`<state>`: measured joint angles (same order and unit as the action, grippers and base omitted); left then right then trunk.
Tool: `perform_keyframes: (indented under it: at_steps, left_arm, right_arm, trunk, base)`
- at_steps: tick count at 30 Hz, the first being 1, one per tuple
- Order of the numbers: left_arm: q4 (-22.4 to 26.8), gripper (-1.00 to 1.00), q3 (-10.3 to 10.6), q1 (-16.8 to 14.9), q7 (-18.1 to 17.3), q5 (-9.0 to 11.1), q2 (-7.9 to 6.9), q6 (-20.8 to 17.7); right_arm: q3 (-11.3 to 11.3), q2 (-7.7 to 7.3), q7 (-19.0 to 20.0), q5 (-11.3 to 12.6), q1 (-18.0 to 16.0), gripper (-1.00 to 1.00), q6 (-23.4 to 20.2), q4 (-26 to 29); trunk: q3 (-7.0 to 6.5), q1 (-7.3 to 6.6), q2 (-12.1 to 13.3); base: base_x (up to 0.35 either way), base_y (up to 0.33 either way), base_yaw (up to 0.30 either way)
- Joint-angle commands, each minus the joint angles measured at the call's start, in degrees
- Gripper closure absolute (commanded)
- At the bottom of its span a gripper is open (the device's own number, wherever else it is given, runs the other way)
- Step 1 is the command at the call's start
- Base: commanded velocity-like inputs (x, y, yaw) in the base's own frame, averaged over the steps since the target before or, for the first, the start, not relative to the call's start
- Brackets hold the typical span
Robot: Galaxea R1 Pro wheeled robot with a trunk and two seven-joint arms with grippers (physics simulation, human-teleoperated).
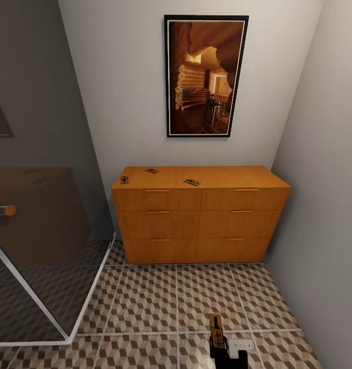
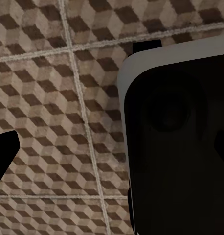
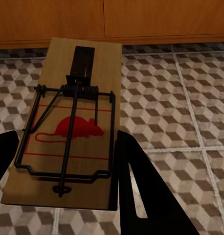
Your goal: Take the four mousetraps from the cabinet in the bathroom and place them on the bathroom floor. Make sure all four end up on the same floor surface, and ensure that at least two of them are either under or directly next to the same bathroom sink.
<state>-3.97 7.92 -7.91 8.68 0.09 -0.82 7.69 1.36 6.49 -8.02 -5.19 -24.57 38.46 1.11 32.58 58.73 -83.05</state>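
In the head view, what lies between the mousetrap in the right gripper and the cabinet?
Bare patterned floor tiles and grout lines, per the head view. The held mousetrap sits in the right gripper, and the cabinet stands beyond against the wall.

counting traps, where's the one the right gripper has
In the head view it's low and right of centre: the held mousetrap sits between the right gripper fingers, above the bathroom floor, before the cabinet.

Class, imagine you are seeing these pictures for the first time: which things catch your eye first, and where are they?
A mousetrap with a red mouse printed on its board sits between the right gripper fingers, above the cube-patterned bathroom floor. Ahead, the orange-brown cabinet stands against the wall with three more mousetraps on top, under a framed picture.
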Motion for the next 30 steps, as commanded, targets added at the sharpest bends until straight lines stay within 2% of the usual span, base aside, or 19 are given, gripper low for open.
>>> perform_keyframes:
  at_steps: [1, 30]
  left_arm:
    - [-0.25, -1.0, 0.43, -0.09, 0.19, 0.0, 0.01, 0.4]
    - [-0.25, -1.0, 0.43, -0.09, 0.19, 0.0, 0.02, 0.4]
  right_arm:
    - [0.14, 0.01, -0.26, -0.43, -0.04, 1.0, 0.12, -0.05]
    - [0.14, 0.01, -0.27, -0.43, -0.04, 1.0, 0.12, -0.05]
  trunk:
    - [0.05, 0.0, -0.03]
    - [0.05, 0.0, -0.03]
  base:
    - [0.0, 0.0, 0.0]
    - [0.0, 0.0, 0.0]
